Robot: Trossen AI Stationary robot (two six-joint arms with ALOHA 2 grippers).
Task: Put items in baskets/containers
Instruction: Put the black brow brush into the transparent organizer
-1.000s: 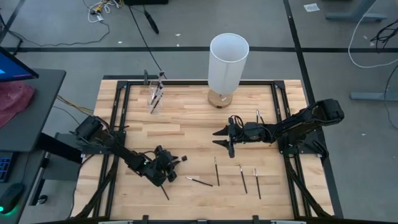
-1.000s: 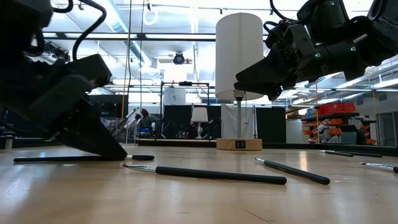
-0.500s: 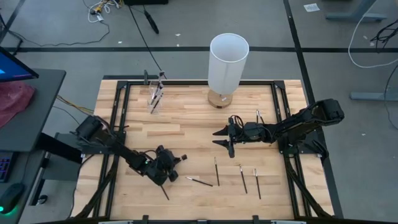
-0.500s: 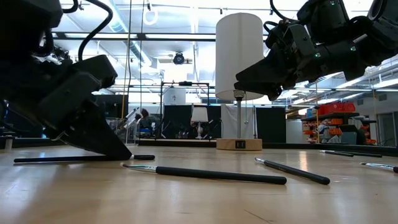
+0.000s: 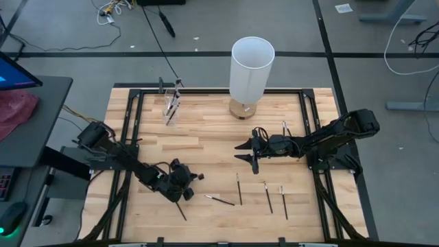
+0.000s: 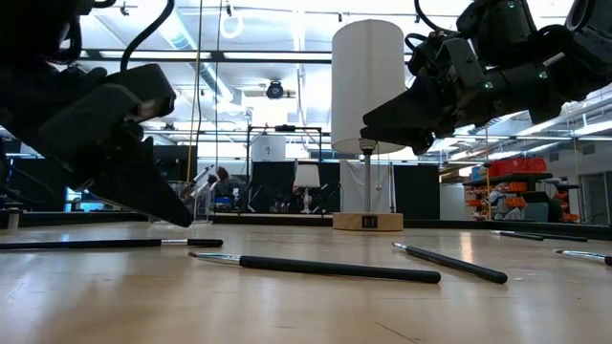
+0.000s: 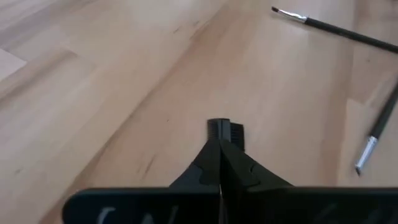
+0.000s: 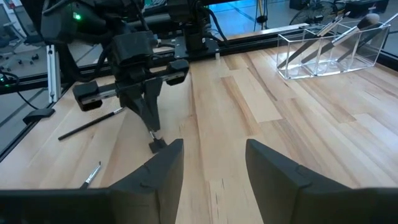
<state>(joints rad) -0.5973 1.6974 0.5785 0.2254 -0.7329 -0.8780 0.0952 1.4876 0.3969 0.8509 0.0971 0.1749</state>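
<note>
Several thin dark brushes lie flat on the wooden table: one (image 5: 182,211) just near of my left gripper, others toward the middle (image 5: 219,200) (image 5: 238,189) (image 5: 267,197). A clear container (image 5: 171,106) with brushes standing in it sits at the far left and also shows in the right wrist view (image 8: 329,43). My left gripper (image 5: 181,197) (image 7: 219,127) is shut, slanting down, its tips a little above the wood with nothing visible between them. In the low view the nearest brush (image 6: 105,245) rests on the table below those tips (image 6: 182,220). My right gripper (image 5: 247,154) (image 8: 214,168) hangs open over the table's middle.
A white lamp (image 5: 250,68) stands on a wooden foot at the far centre. One more brush (image 5: 285,128) lies beside the right arm. A black frame (image 5: 206,89) runs round the table's edges. Bare wood lies between the two grippers.
My left gripper has risen from the table, its tips coming clear of the wood. The brush beneath it still lies flat on the table. My right gripper has kept still.
</note>
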